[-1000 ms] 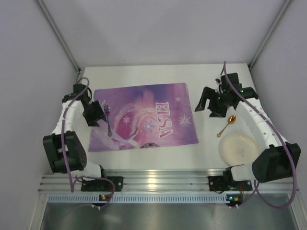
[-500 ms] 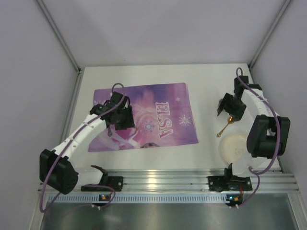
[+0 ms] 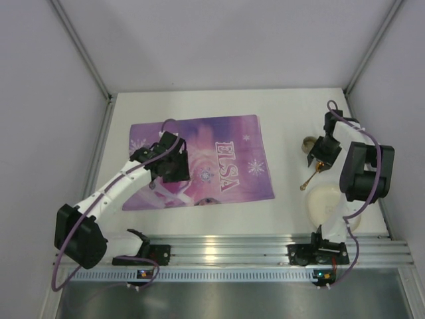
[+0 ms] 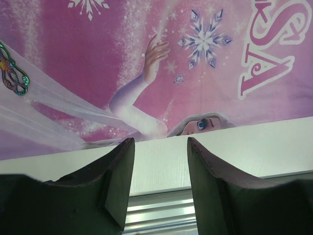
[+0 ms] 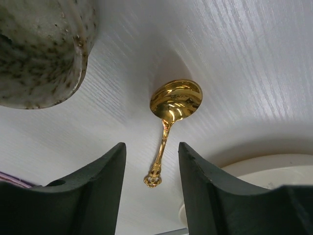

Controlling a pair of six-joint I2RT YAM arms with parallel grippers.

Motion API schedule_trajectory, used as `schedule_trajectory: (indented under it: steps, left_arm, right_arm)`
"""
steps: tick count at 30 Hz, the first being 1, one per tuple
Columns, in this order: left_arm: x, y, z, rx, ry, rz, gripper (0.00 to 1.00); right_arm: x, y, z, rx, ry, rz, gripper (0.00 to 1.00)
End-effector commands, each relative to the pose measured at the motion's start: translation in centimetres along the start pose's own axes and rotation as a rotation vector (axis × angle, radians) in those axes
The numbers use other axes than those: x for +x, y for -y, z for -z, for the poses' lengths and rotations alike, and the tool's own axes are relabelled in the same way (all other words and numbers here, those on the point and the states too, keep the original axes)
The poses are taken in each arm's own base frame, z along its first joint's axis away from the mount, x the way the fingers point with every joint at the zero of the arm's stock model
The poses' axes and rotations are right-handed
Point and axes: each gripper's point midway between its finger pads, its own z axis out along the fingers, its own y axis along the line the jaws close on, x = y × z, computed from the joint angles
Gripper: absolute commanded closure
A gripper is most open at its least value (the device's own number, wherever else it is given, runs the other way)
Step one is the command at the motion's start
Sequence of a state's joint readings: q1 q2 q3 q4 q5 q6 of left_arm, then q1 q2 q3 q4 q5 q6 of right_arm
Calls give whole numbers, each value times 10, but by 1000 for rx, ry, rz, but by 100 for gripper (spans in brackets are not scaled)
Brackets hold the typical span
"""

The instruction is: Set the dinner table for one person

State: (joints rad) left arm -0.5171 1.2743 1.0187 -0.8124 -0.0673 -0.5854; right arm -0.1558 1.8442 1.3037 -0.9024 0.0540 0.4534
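The dinner table (image 3: 285, 113) is a white top with an aluminium rail at its near edge. A gold spoon (image 5: 175, 100) lies on it right of the purple ELSA placemat (image 3: 226, 143), bowl end away from the wrist camera. My right gripper (image 5: 151, 146) hangs open just above the spoon's handle, one finger on each side. My left gripper (image 4: 160, 142) is open and empty over the placemat's near edge. An iridescent fork handle (image 4: 12, 76) lies on the mat to its left.
A cream plate (image 3: 325, 199) sits near the front right, next to the spoon (image 3: 310, 178). A speckled grey bowl (image 5: 39, 44) stands just beyond the right gripper (image 3: 317, 154). The left arm (image 3: 119, 183) crosses the mat's left part.
The left gripper left the fork at the mat's left edge and moved right over the mat. The right gripper came down over the spoon and narrowed its jaws.
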Motion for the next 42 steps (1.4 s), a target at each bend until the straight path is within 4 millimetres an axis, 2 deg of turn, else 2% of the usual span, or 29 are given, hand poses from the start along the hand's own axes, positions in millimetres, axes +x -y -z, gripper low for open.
schedule_trajectory:
  steps: [1, 5, 13, 16, 20, 22, 24, 28, 31, 32, 33, 34, 35, 36, 37, 38, 41, 42]
  left_arm:
    - [-13, 5, -2, 4, 36, -21, 48]
    - [-17, 8, -5, 7, 36, -33, 48]
    - [-23, 9, -6, -6, 33, -51, 48]
    - [-24, 10, -7, -4, 30, -49, 48]
    - [-24, 12, -6, 2, 26, -46, 48]
    - [-24, 13, -6, 4, 23, -45, 48]
    - [-27, 16, -7, 9, 28, -50, 48]
    - [-34, 28, -15, 6, 30, -76, 48]
    - [-38, 48, -26, 25, 24, -101, 48]
    - [-35, 52, -37, 14, 0, -106, 49]
    - [-43, 64, -37, 30, 17, -113, 49]
    - [-45, 75, -41, 42, 23, -130, 49]
    - [-45, 83, -48, 42, 13, -142, 49]
    - [-50, 96, -60, 44, 6, -154, 49]
    - [-48, 107, -68, 45, -5, -179, 49]
    - [-55, 121, -83, 45, -11, -191, 49]
    - [-59, 142, -107, 42, -30, -217, 49]
    - [-75, 157, -109, 60, -1, -214, 49]
  right_arm:
    - [-17, 2, -4, 17, 55, -42, 53]
    - [-9, 4, -16, 23, 38, -57, 60]
    - [0, 12, -35, 54, 10, -71, 64]
    - [2, 14, -40, 58, 10, -73, 73]
    - [5, 17, -48, 61, -2, -74, 93]
    - [6, 18, -48, 59, -4, -72, 100]
    - [9, 18, -47, 51, -6, -68, 100]
    - [13, 15, -23, -5, 38, -86, 100]
    - [24, 10, -1, -61, 51, -85, 100]
    - [32, 12, 3, -68, 44, -85, 100]
    - [39, 12, 9, -72, 37, -80, 100]
    - [40, 12, 23, -92, 73, -70, 100]
    - [49, 10, 27, -116, 61, -72, 100]
    - [54, 10, 42, -143, 85, -69, 100]
    - [58, 11, 48, -157, 94, -68, 100]
    - [67, 13, 53, -162, 80, -67, 100]
    - [76, 11, 80, -219, 130, -53, 100]
    - [83, 11, 87, -230, 126, -48, 100]
